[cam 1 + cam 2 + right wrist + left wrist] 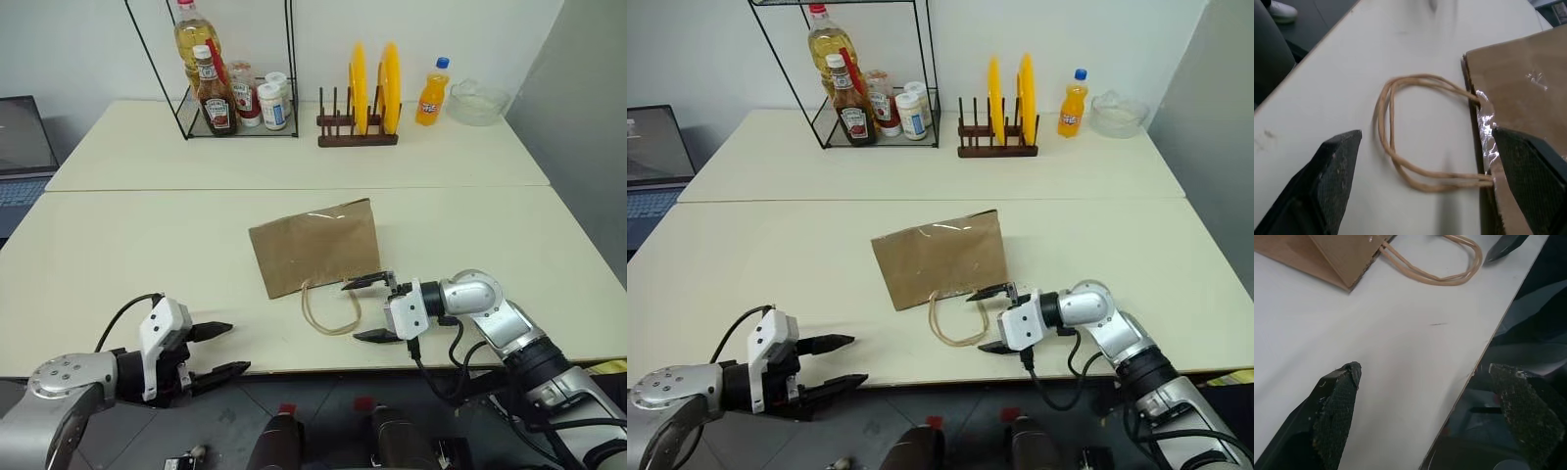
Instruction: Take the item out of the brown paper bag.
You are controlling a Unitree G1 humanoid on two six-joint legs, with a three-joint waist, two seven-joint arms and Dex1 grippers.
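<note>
1. Left gripper (223,351): at the near edge of the table (118,255), well apart from the bag. Fingers released and spread wide, grasping nothing; in the left wrist view 1 fingertip (1339,396) lies over the table top and the other beyond its edge.

2. Wire rack (240,73), far left of the back table: sauce and oil bottles, not task items.

3. Brown paper bag (318,247): lying flat near the middle of the front table, mouth turned toward the robot. Its 2 looped cord handles (328,311) trail from the mouth onto the table. Nobody is holding or lifting it.

4. Item: no cola bottle is to be seen on the table. In the right wrist view something clear and shiny (1488,142) glints along the bag's mouth edge; I cannot tell what it is. Judged location of the item: inside the bag, hidden.

5. Right gripper (367,308): just beside the handles at the bag's mouth, pointing across toward the robot's left. Fingers released, wide apart, empty; in the right wrist view they straddle the handle loop without touching it.

6. Plate rack (359,122) with 2 yellow plates, orange soda bottle (432,93), glass bowl (477,102): back table, right; uninvolved.

7. Progress, judged: nothing done. Left to do: hold or open the bag, reach in, grasp the item, draw it out.
</note>
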